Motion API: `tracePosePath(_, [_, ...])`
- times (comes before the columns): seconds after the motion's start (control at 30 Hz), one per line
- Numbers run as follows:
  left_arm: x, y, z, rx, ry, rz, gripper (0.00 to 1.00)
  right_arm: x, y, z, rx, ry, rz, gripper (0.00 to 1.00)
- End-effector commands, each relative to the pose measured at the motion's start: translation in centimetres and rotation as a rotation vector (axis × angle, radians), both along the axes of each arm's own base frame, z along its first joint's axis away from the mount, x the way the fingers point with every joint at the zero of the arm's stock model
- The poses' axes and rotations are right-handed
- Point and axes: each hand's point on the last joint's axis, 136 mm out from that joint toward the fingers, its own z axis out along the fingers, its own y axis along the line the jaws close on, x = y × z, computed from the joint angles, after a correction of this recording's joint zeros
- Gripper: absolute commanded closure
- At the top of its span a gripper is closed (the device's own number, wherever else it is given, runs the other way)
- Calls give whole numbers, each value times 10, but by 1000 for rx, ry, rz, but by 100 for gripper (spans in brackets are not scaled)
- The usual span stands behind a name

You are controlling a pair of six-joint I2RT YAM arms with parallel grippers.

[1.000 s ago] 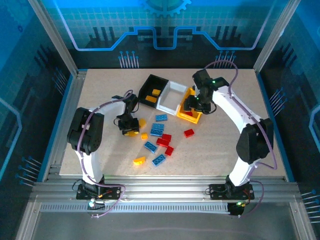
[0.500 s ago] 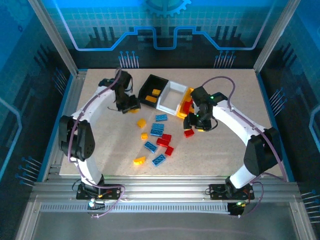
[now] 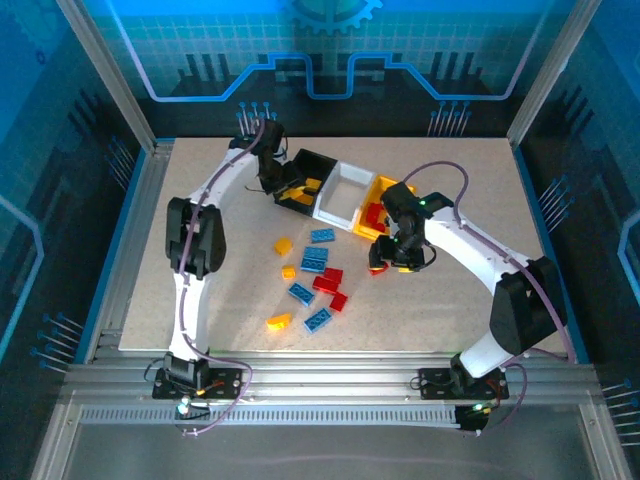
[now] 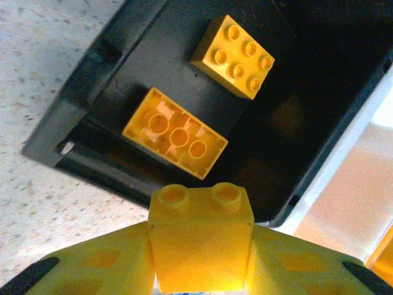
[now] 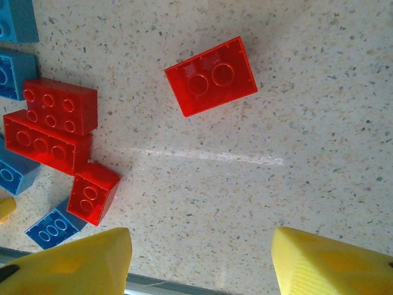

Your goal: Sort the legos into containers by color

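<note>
Legos lie scattered at six o'clock from the black bin, over which your left gripper pinches a yellow brick. Your right gripper hangs spread and empty above a red brick. Likely light, rigid, slick plastic: grip the flat sides, not the studs.

The left arm and right arm have white links and black joint housings, each trailed by a purple cable. The left hand and right hand have yellow fingers.
</note>
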Motion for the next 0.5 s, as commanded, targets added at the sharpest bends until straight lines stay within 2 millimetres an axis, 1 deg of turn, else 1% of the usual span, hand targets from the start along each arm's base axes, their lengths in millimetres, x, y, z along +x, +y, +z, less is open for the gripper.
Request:
tracePosePath(0.0, [18, -16, 16, -64, -38, 15, 56, -3, -2, -1, -28, 2, 27, 37])
tracePosePath(0.13, [23, -19, 14, -72, -33, 21, 48, -1, 0, -5, -30, 8, 36, 36])
tracePosePath(0.23, [22, -20, 18, -80, -35, 20, 46, 2, 1, -10, -32, 11, 39, 34])
tracePosePath(0.37, [14, -19, 32, -77, -49, 3, 43, 9, 6, -19, -36, 23, 59, 29])
tracePosePath(0.47, [3, -14, 47, -68, -67, -15, 41, 19, 9, -26, -51, 24, 86, 26])
